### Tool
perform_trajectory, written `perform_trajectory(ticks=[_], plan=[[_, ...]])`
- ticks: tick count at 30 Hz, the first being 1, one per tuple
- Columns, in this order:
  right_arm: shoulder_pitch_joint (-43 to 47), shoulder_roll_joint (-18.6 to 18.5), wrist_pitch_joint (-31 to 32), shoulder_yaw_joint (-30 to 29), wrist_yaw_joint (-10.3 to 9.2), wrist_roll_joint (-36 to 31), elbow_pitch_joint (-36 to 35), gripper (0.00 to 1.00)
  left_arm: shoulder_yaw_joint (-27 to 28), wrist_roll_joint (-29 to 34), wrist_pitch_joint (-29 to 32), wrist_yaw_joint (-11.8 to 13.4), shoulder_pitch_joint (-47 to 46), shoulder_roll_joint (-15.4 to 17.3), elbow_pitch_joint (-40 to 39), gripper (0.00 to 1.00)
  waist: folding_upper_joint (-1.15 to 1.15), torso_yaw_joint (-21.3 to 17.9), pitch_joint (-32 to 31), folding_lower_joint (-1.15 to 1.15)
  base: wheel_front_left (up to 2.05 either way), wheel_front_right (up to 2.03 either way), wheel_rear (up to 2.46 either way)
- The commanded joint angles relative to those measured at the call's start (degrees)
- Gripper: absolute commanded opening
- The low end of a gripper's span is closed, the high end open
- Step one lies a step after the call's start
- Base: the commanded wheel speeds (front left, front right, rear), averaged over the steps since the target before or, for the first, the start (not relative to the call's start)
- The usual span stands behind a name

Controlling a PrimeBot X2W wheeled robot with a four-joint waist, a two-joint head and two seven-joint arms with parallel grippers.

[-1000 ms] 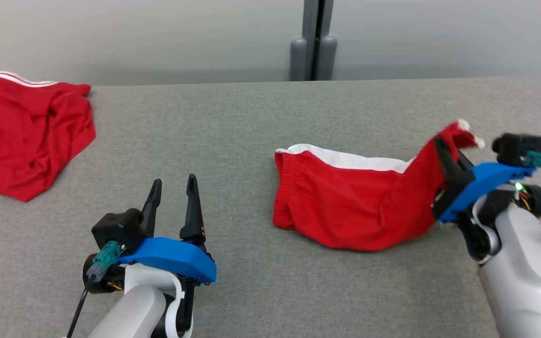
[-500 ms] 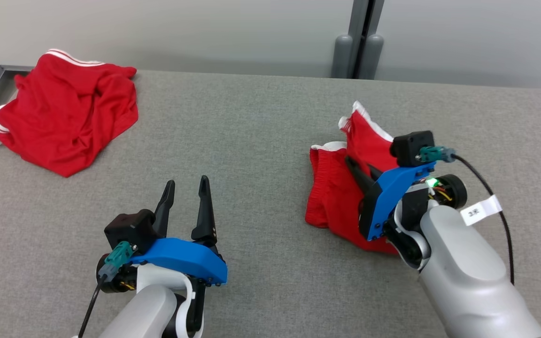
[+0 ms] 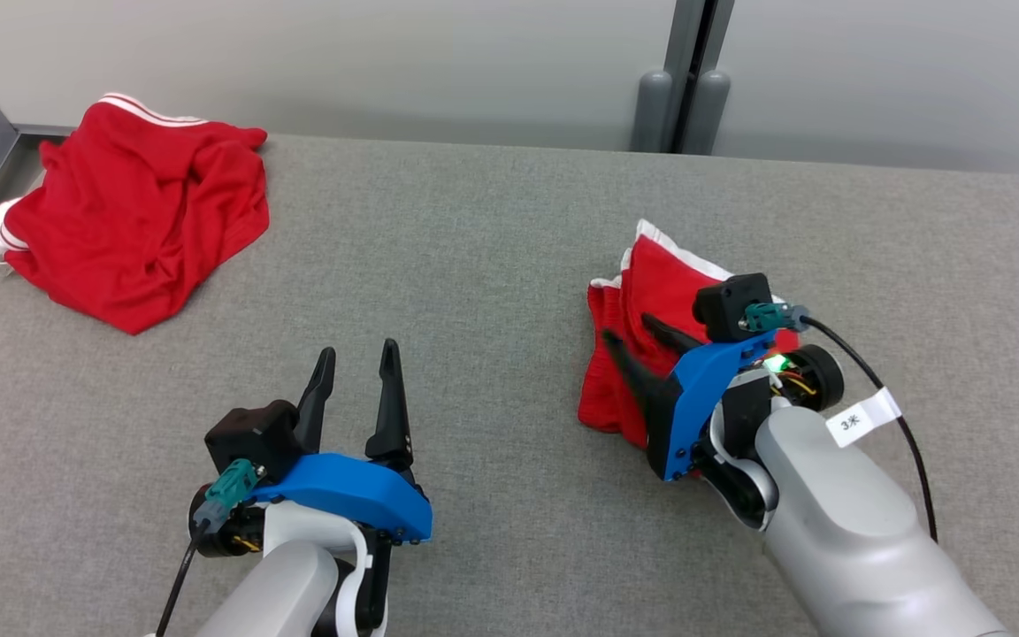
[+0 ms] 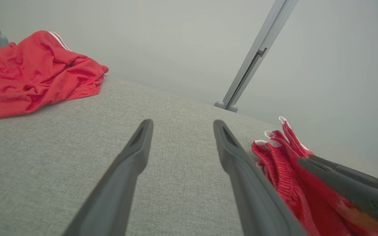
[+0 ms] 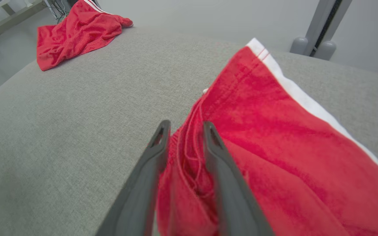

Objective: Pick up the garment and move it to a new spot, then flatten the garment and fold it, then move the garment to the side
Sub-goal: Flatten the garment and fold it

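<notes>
Grey cloth-covered table (image 3: 492, 265), pale wall behind. The folded red garment (image 3: 664, 283), trimmed in white, lies on the robot's right half of it, a compact bundle whose long axis runs away from the robot. Your right gripper (image 3: 626, 326) sits over its near-left part with the fingers pointing far-left across the cloth. The jaws are part-way open astride a ridge of fabric and not visibly pinching it. Your left gripper (image 3: 357, 348) hovers well apart to the left, jaws wide and empty. A second red garment (image 3: 138, 239) lies crumpled at the far left corner. Folding looks done, so the shift aside should fall to the right arm — much the nearer.
</notes>
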Motion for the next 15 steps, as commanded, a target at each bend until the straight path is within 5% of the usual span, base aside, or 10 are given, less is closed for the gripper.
perform_trajectory(ticks=[1, 15], plan=[[0.32, 0.16, -1.15, 0.86, 0.01, 0.83, -0.11, 1.00, 0.15, 0.26, -0.30, -0.09, 0.33, 0.15, 0.24, 1.00, 0.00, -0.52, -0.63, 0.00, 0.00, 0.00, 0.00], [2.10, -2.23, -8.14, -0.45, 0.01, 2.98, -3.92, 1.00, -1.48, 0.14, 0.15, -0.07, 2.19, -0.49, 0.89, 1.00, 0.00, -3.82, -4.18, 0.00, 0.00, 0.00, 0.00]])
